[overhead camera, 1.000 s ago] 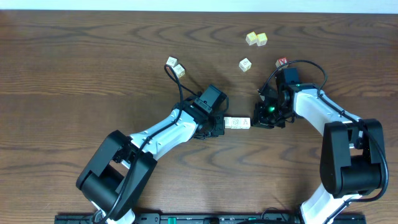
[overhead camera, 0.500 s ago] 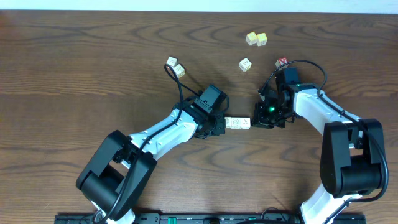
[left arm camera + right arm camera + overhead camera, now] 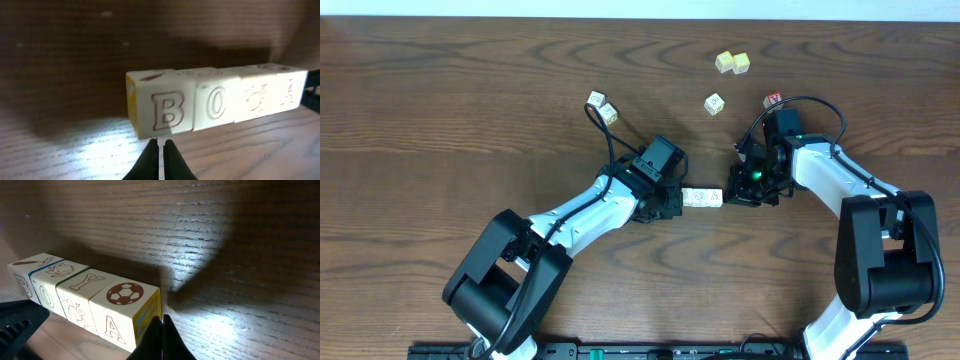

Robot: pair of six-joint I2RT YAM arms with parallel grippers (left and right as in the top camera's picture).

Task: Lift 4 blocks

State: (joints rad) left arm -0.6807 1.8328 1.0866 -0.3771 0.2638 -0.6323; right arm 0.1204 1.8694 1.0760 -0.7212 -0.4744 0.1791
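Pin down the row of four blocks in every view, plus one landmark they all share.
Overhead: row of four blocks at centre, between the left end effector and right end effector.
Left wrist: across the middle and right.
Right wrist: lower left.
Shared landmark: the dark wooden table.

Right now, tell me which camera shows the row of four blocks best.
The right wrist view: the row of blocks is close and sharp, top and side faces of all four showing. The left wrist view shows mostly one side of the row, its far end washed out. Overhead it is a tiny bar.
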